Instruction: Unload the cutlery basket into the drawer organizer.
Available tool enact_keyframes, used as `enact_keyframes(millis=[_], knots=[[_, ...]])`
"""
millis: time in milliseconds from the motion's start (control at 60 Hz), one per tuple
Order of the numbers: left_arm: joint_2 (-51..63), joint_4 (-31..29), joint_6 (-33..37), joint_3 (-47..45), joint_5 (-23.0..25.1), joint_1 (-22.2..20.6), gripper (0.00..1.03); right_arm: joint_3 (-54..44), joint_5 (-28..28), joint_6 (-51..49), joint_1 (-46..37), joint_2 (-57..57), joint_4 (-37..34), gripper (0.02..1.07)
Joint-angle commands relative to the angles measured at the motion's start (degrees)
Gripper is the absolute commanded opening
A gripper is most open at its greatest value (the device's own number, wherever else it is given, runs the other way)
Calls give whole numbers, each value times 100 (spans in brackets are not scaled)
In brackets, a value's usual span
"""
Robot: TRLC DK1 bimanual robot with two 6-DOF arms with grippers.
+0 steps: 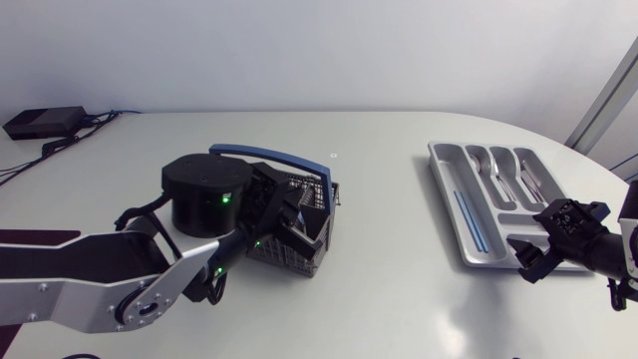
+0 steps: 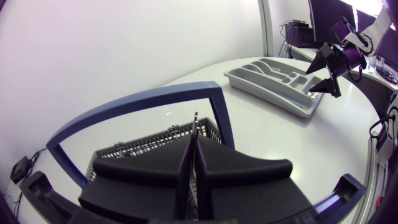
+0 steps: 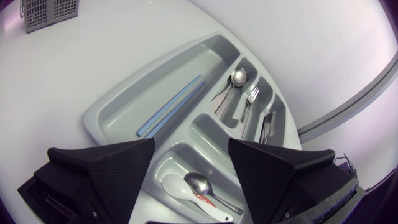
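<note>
On the tabletop's left, one basket [image 1: 289, 261] sits beneath my left hand [image 2: 194, 140], which is pinching one thin upright utensil [image 2: 195, 118]. At right lies one organizer [image 1: 449, 184], long axis near-to-far, under my spread right hand [image 3: 191, 147].

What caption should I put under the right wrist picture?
Open right gripper above the grey organizer, with spoons, a fork and blue sticks inside.

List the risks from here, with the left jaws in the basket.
The left jaws are shut on a thin utensil in the basket; a slim grip may slip or twist on lifting. The mesh basket could drag or tip if the utensil snags. The right jaws hang open over the organizer, where the arms might collide.
</note>
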Motion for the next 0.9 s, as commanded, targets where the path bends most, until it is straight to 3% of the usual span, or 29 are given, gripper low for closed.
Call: enact_keyframes(millis=[0, 350, 517, 700, 883], knots=[[-123, -4, 196, -217, -124, -34, 4, -179, 62, 80, 92, -153, -87, 88], [-800, -57, 512, 38, -247, -210, 4, -153, 150, 238, 426, -935, -728, 88], [-1125, -681, 407, 539, -203, -140, 4, -21, 185, 590, 866, -1392, -1282, 88], [-1310, -1929, -243, 1374, 702, 282, 4, 357, 115, 1231, 1525, -2051, -2161, 88], [-1284, -2597, -613, 1972, 1318, 546, 4, 937, -105, 1996, 2325, -2377, -2969, 88]])
